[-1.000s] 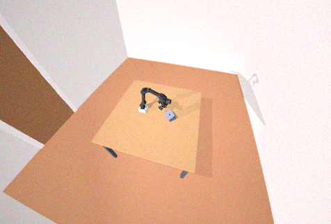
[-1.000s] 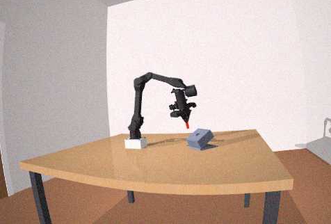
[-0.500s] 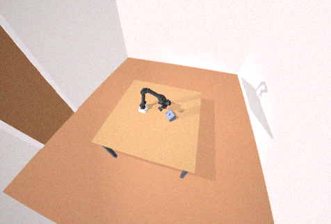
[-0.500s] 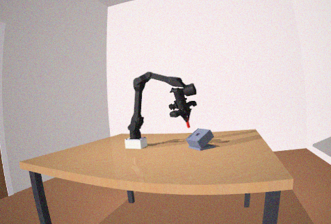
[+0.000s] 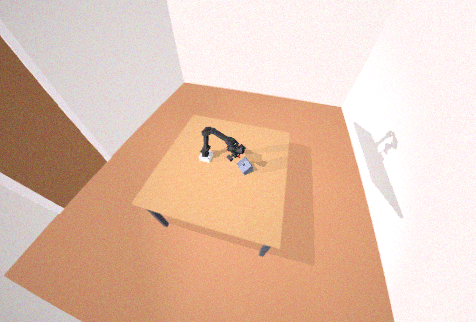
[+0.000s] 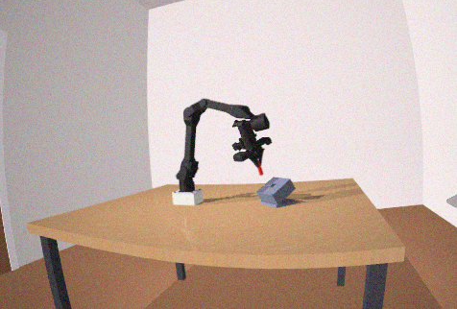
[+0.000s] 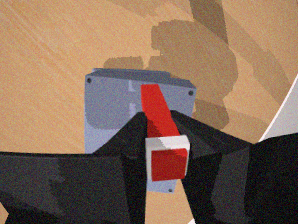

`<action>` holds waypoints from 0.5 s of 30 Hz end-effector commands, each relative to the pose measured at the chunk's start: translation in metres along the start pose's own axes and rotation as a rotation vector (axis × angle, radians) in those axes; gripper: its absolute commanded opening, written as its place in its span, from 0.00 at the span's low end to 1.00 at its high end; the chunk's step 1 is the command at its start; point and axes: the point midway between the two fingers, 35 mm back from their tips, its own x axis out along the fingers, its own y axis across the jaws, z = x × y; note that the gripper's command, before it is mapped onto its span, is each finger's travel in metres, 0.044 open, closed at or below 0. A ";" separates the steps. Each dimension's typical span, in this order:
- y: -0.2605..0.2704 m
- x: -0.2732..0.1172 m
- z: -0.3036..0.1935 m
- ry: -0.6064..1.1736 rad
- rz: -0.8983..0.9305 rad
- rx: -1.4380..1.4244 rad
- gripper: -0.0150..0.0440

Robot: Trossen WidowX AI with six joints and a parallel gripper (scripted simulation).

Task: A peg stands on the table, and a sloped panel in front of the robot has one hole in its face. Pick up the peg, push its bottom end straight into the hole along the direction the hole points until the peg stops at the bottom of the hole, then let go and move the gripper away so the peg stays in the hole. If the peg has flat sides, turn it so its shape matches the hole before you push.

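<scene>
The red peg (image 5: 239,156) (image 6: 260,170) (image 7: 154,107) has flat sides and a square end with a pale band near it. My gripper (image 6: 259,161) (image 7: 156,119) is shut on the peg. The peg's free end points down, slightly tilted, above and to the left of the blue-grey sloped panel (image 5: 246,169) (image 6: 283,187) (image 7: 106,102) in the exterior view, with a gap between them. The panel's hole (image 5: 244,164) (image 6: 273,185) shows as a small dark spot in its face. In the wrist view the peg and fingers cover the panel's middle, and I cannot make out the hole.
The panel stands on the wooden table (image 5: 200,189) (image 6: 216,234) (image 7: 45,60). The arm's white base (image 5: 205,157) (image 6: 187,198) stands to the left of the panel. Shadows of the arm fall across the panel and the table beyond it.
</scene>
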 end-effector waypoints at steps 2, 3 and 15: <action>0.002 -0.006 -0.007 0.016 -0.022 0.010 0.25; 0.002 -0.007 -0.008 0.017 -0.025 0.013 0.25; 0.012 -0.017 -0.021 0.041 -0.059 0.050 0.25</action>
